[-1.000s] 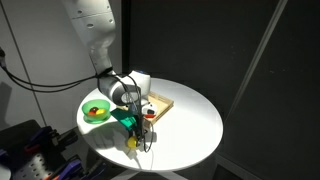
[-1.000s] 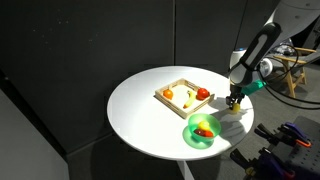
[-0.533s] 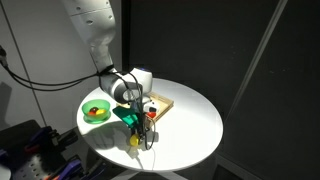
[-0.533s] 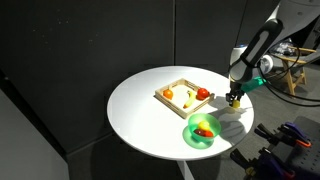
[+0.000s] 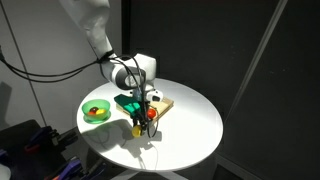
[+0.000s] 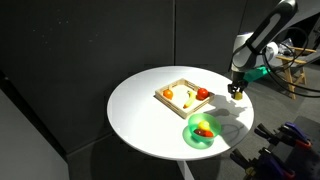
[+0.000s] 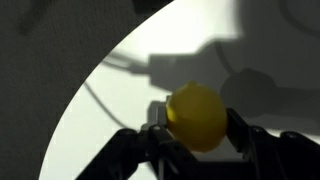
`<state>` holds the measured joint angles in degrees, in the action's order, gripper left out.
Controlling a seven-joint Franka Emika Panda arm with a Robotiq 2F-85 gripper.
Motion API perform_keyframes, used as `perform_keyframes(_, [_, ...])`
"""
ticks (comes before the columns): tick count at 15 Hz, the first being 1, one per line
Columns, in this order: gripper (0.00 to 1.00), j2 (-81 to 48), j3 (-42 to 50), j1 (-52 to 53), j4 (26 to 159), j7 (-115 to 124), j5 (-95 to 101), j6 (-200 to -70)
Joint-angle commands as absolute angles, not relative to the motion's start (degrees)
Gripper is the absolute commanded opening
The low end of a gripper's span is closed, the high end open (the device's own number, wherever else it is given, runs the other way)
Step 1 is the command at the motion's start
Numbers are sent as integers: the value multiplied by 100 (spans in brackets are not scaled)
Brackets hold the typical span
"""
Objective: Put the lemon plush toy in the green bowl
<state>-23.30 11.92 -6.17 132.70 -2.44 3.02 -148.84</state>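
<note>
The gripper [image 7: 198, 128] is clamped on the lemon plush toy [image 7: 197, 115]. In the wrist view its two dark fingers [image 7: 241, 132] press against either side of the pale yellow ball, and the white table [image 7: 110, 110] below carries the shadow of both. In an exterior view the gripper [image 5: 139, 122] points down from the bent arm [image 5: 128, 72] with the lemon plush toy [image 5: 137, 127] at its tip. The toy hangs clear of the table [image 5: 190, 125], above the part nearest the camera.

The green bowl [image 5: 96, 110] stands near the table's edge, apart from the gripper and beside the wooden tray [image 5: 161, 104]. Inside it lies a red-orange toy [image 5: 95, 111]. In an exterior view the gripper [image 6: 237, 94] hangs over the table's far rim, beyond the green bowl [image 6: 204, 129] and to the side of the wooden tray [image 6: 184, 96]. The lemon is too small to make out clearly there.

The tray holds three toys: an orange one [image 6: 168, 95], a longer yellow one [image 6: 187, 98] and a red one [image 6: 203, 93]. It sits near the middle of the table [image 6: 140, 120], close to the bowl but not touching it
</note>
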Motion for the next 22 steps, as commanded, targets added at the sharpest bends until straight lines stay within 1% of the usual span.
perform_keyframes(1, [34,-1619,1145,-608,13543,-167,477,-14436])
perform_keyframes(10, [34,-651,813,-468,13802,-197,696,-13940])
perform_keyframes(22, [34,-190,243,-90,14130,-166,696,-13893])
